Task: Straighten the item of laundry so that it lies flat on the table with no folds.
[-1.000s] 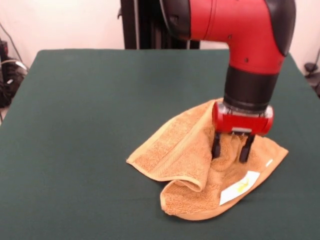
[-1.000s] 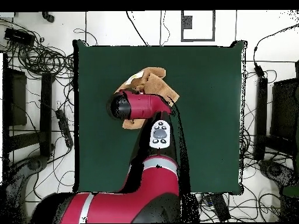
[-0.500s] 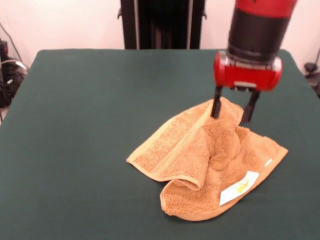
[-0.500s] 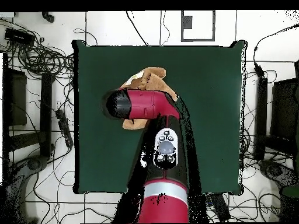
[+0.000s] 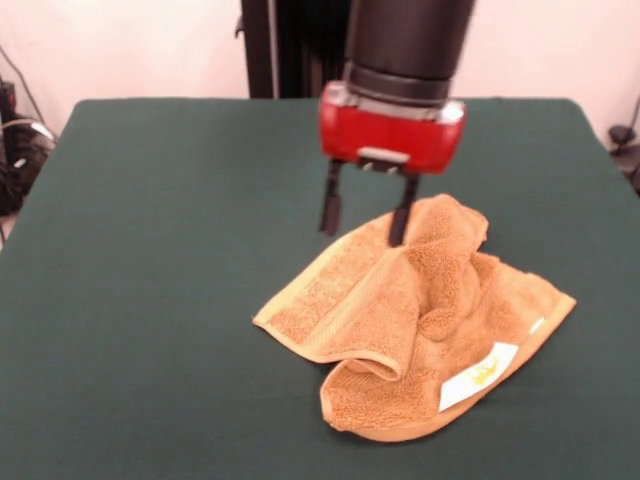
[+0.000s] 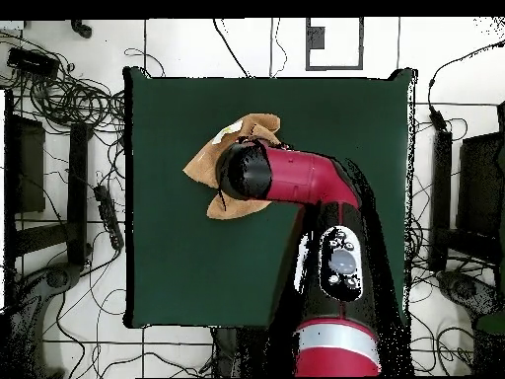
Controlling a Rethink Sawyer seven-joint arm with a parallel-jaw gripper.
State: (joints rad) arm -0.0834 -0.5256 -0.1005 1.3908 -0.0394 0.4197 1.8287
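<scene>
The item of laundry (image 5: 425,310), an orange-tan towel, lies crumpled on the right half of the green table (image 5: 150,250). It has a raised hump at its far side, and its near corner is rolled under. Its white label (image 5: 480,375) faces up at the near right edge. My gripper (image 5: 363,236) hangs open well above the towel's far left edge with nothing between its fingers (image 5: 329,210). In the overhead view the arm's wrist (image 6: 245,170) covers the gripper and the towel's middle. Only the towel's edges (image 6: 202,163) show around it.
A black stand (image 5: 300,45) rises behind the table's far edge. Cables (image 5: 15,150) lie off the table's left side. In the overhead view, cables (image 6: 69,99) and dark equipment ring the table (image 6: 345,128) on the floor.
My gripper has lifted out of the towel with nothing in it and moved left in the front view. The towel's middle now stands up in a hump where the fingers were.
</scene>
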